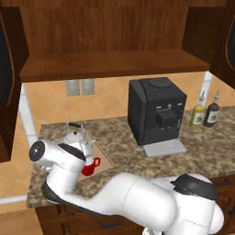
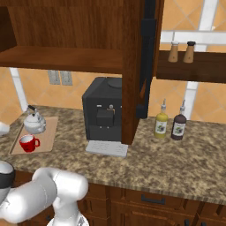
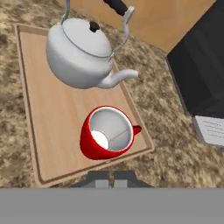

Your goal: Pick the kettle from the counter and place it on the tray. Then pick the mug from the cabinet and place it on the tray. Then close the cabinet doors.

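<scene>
One kettle [image 3: 78, 54] and one mug [image 3: 107, 139] are sitting on the single tray [image 3: 46, 127], which is lying flat on the counter [image 2: 176, 161]. In the hand view, the kettle is occupying the far half of the tray with its spout pointing toward the mug side; the mug is standing upright just beside it on the near half, handle pointing toward the tray's edge, white inside facing up. The two items are appearing close together but apart.

The gripper [image 3: 109, 178] is hanging up and away from the tray, off to its left. Its two finger tips are standing together with only a thin seam between them, and nothing is clamped between them.

One black coffee machine [image 1: 156, 114] is standing on the counter to the right of the tray, with one grey drip plate [image 1: 165, 148] in front of it. Two bottles are standing further right: one yellow bottle [image 2: 161, 122] and one dark bottle [image 2: 178, 125], side by side. Two shakers [image 2: 181, 51] are sitting on a small shelf above them.

The cabinet [image 1: 110, 41] is hanging above the counter with its one wide shelf bare. The cabinet doors [image 2: 147, 57] are standing open; the right base view is showing one edge-on, the left base view is showing both at the frame edges.
</scene>
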Tool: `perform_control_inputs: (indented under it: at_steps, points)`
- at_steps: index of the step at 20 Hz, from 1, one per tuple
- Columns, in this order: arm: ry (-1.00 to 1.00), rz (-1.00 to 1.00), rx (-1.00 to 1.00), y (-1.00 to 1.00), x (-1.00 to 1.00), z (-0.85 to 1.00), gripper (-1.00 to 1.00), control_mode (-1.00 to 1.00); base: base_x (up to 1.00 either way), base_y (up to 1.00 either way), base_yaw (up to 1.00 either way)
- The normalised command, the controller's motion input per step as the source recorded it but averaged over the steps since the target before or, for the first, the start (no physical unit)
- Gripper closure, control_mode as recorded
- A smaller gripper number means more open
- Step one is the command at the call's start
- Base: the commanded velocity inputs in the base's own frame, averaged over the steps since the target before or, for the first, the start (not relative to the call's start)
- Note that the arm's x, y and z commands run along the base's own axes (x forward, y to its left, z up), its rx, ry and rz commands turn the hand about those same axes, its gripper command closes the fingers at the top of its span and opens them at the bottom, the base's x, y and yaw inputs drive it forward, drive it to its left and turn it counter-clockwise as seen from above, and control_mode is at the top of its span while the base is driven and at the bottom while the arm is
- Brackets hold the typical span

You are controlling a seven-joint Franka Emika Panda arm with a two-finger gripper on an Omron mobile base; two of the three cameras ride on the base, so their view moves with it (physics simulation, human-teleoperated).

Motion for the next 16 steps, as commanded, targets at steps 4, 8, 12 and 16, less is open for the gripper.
perform_control_inputs:
  at_steps: [4,8,12,16]
  points:
    - [-0.35,0.05,-0.40,0.50,-0.14,0.02,1.00,-1.00,0.00,0.00,0.00]
    - [-0.54,0.06,-0.42,0.60,-0.06,0.00,1.00,-1.00,0.00,0.00,0.00]
    - [-0.52,0.03,-0.34,0.47,-0.15,0.32,1.00,-1.00,0.00,0.00,0.00]
    - [-0.28,0.00,-0.27,0.59,-0.15,0.81,1.00,-1.00,0.00,0.00,0.00]
